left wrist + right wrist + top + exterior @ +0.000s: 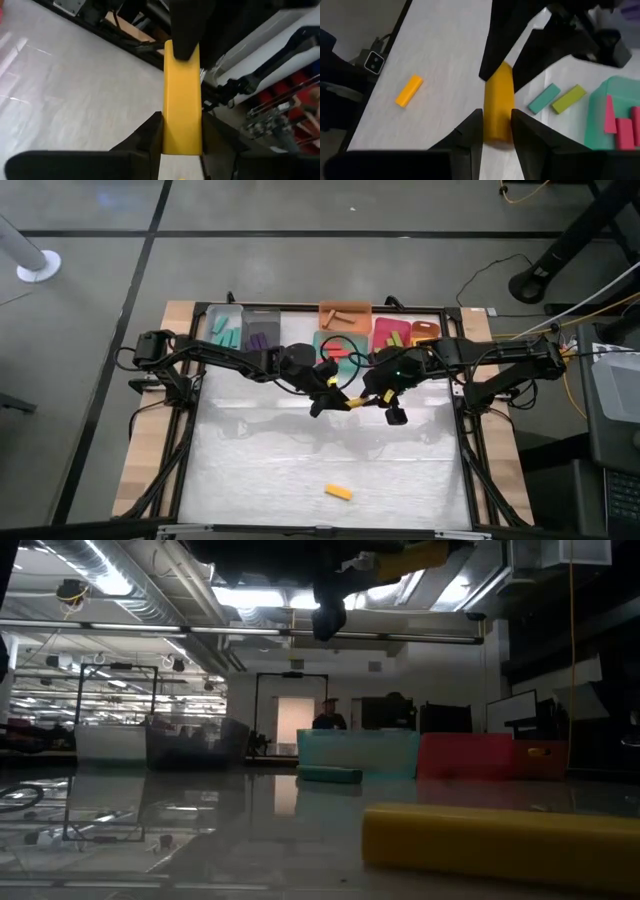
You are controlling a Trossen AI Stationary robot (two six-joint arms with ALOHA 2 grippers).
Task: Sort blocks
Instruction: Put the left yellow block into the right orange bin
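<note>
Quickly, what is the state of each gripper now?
Left gripper: closed on the yellow block.
Right gripper: closed on the same block's other end.

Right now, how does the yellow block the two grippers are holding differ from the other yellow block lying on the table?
The held yellow block is up off the table, clamped at one end by the left gripper and at the other by the right gripper. The loose yellow block lies flat on the white tabletop, touched by nothing, at the near edge away from the bins. Both are yellow bars of similar shape.
</note>
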